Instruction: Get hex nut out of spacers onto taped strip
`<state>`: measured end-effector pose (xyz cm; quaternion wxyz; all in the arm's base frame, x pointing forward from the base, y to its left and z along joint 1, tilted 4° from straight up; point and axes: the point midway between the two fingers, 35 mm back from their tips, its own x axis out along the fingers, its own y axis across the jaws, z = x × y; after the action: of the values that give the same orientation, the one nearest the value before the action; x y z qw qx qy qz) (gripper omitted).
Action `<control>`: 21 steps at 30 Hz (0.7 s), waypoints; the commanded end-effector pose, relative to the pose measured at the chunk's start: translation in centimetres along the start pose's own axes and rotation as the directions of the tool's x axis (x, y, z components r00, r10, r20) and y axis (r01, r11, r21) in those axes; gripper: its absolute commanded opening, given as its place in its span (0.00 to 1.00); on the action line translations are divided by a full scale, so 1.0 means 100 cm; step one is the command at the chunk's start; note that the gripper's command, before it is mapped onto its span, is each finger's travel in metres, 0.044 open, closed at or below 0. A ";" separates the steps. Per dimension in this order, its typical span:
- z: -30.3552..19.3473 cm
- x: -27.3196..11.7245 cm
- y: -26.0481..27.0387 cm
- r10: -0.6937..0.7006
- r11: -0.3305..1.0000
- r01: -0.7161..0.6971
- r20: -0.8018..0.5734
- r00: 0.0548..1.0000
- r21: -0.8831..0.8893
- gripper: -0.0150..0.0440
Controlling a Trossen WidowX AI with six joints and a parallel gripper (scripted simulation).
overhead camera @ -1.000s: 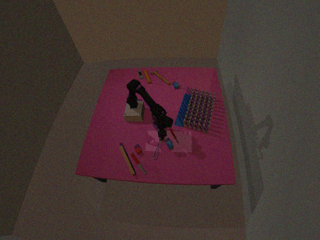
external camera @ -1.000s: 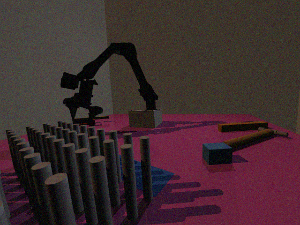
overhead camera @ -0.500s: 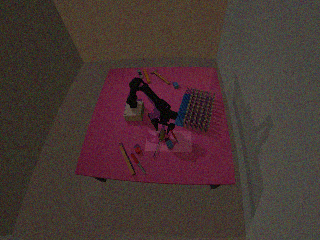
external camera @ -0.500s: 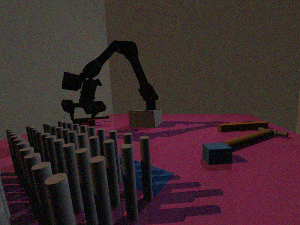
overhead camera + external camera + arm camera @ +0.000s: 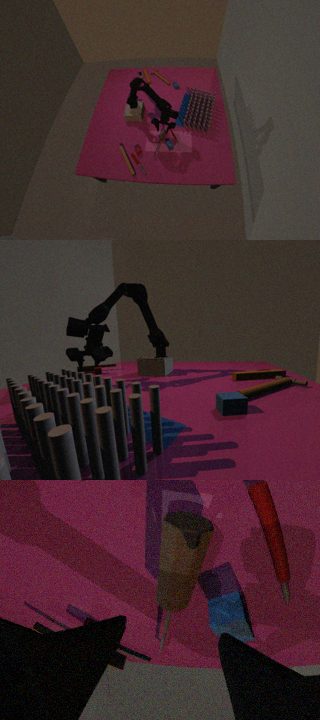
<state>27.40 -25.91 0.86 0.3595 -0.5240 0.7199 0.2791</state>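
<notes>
Claw (image 5: pixel 163 127) (image 5: pixel 88 367) (image 5: pixel 174 631) parted, gripping nothing, above a screwdriver (image 5: pixel 162 134) (image 5: pixel 184 562) with a brown, faceted handle and slim grey shaft on the pink table (image 5: pixel 103 155) (image 5: pixel 258 436) (image 5: pixel 65 575). Cylindrical, matte grey spacers (image 5: pixel 199 111) (image 5: pixel 118 420) stand in rows behind the blue strip (image 5: pixel 180 116) (image 5: pixel 170 426).

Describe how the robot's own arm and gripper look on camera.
The jointed arm is black, with slim links and bulky joints. Its black two-jaw gripper has tapering, pointed fingers. I can make out no cables or markings.
</notes>
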 end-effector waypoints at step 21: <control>0.010 0.016 0.000 0.005 1.000 -0.005 -0.005 1.000 -0.010 0.73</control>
<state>27.53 -26.04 -0.37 0.3592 -0.5249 0.7196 0.2786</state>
